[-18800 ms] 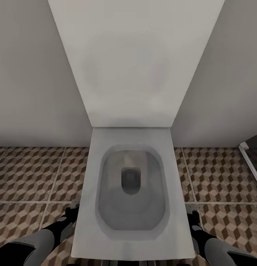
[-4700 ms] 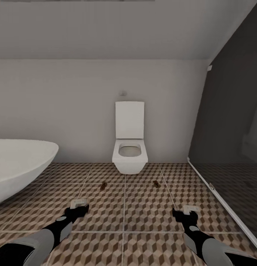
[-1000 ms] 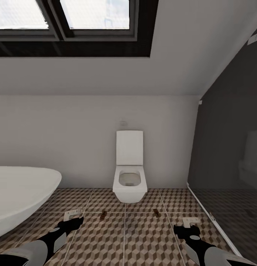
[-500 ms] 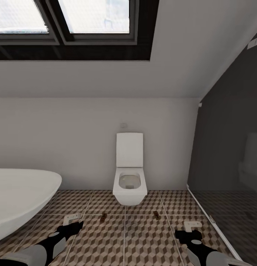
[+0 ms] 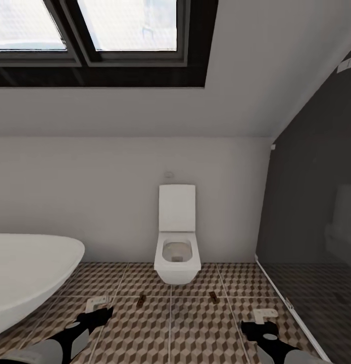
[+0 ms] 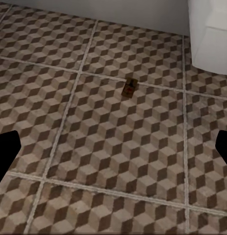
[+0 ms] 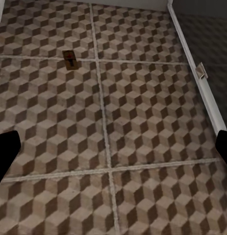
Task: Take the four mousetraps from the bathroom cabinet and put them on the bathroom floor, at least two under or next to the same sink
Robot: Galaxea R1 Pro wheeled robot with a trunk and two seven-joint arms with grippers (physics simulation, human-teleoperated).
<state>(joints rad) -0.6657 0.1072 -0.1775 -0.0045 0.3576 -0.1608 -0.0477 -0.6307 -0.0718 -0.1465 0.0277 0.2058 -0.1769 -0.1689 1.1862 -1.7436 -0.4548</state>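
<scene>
Two mousetraps lie flat on the cube-patterned bathroom floor [image 5: 195, 328], in front of the toilet. One mousetrap [image 5: 141, 301] [image 6: 129, 87] lies ahead of my left gripper [image 5: 98, 304] [image 6: 113, 152]. The other mousetrap [image 5: 213, 296] [image 7: 69, 58] lies ahead of my right gripper [image 5: 264, 315] [image 7: 113, 149]. Both grippers hang low over the tiles, open, with nothing between their black fingertips [image 6: 5, 152] [image 7: 5, 149]. The cabinet and the sink are out of view.
A white wall-hung toilet [image 5: 177, 242] stands at the far wall, straight ahead. A white oval bathtub [image 5: 29, 283] bulges in at the left. A dark glass shower partition [image 5: 316, 227] with a white floor rail [image 7: 204, 95] runs along the right. A dark-framed skylight [image 5: 94, 40] sits overhead.
The whole picture has slid down a little, so the camera has tilted up. Since the oldest frame the robot has backed away from the toilet. The mousetraps have not moved.
</scene>
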